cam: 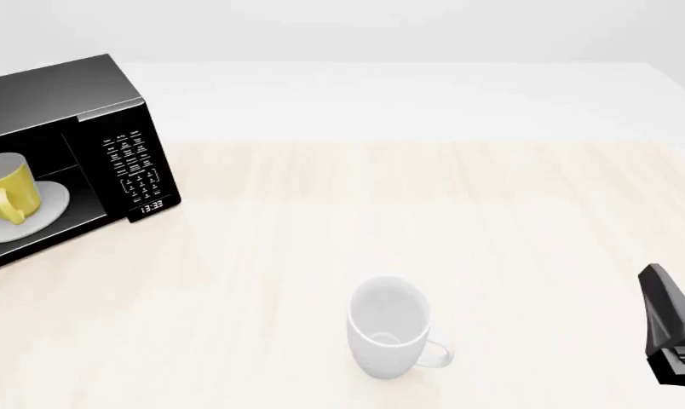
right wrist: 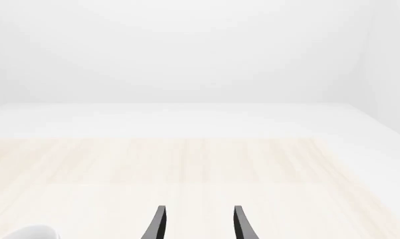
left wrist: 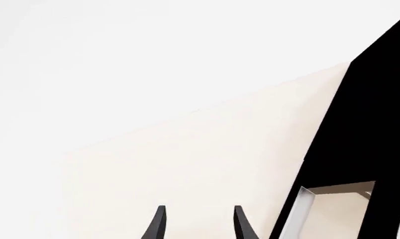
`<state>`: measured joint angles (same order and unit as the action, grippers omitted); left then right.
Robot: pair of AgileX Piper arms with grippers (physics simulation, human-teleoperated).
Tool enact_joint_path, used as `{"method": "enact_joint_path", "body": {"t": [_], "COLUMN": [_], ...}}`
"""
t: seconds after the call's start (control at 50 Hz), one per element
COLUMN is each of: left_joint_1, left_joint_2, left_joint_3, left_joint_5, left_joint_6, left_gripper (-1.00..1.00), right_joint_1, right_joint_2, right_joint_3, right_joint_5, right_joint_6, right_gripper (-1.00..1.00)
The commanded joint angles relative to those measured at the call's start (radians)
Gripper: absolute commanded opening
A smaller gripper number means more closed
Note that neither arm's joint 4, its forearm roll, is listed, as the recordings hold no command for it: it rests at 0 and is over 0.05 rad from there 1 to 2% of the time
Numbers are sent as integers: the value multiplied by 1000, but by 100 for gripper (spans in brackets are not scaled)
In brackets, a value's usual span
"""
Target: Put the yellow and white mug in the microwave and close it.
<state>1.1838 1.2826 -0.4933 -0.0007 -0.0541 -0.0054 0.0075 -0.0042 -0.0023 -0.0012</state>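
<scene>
We see bright, even light with no clear source. The pale surface [cam: 491,221] shows almost no shadows; the white mug [cam: 388,328] casts perhaps a faint one. Edges are crisp, without blur or distortion. The microwave [cam: 121,162] looks flat black, nearly without glare.

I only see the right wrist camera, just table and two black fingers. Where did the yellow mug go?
Observer: The yellow and white mug sits inside the microwave, on its white plate.
Operator: Is the door closed?
Observer: No, the front view looks straight into the open microwave.
Operator: What's the white blob in my corner?
Observer: A bigger white mug, upright on the table, with its handle toward your arm's side.
</scene>
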Motion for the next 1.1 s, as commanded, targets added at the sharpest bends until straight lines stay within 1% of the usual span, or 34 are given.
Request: {"method": "enact_joint_path", "body": {"t": [0.02, 0.1, 0.14, 0.42, 0.7, 0.78, 0.94, 0.98, 1.02, 1.1], "left_joint_1": [-50, -65, -89, -115, -158, -194, -209, -224, -256, -254], "left_joint_2": [17, 30, 29, 33, 64, 79, 84, 80, 81, 80], "left_joint_3": [-1, 4, 6, 13, 8, 6, 8, 9, 6, 10], "left_joint_5": [-7, -16, -20, -25, -45, -57, -70, -75, -74, -78], "left_joint_6": [1, 2, 6, 26, 21, 13, 16, 18, 0, 9], "left_gripper": [100, 100, 100, 100, 100, 100, 100, 100, 100, 100], "right_joint_1": [0, 0, 0, 0, 0, 0, 0, 0, 0, 0], "right_joint_2": [0, 0, 0, 0, 0, 0, 0, 0, 0, 0], "right_joint_3": [0, 0, 0, 0, 0, 0, 0, 0, 0, 0], "right_joint_5": [0, 0, 0, 0, 0, 0, 0, 0, 0, 0], "right_joint_6": [0, 0, 0, 0, 0, 0, 0, 0, 0, 0], "right_gripper": [100, 100, 100, 100, 100, 100, 100, 100, 100, 100]}}
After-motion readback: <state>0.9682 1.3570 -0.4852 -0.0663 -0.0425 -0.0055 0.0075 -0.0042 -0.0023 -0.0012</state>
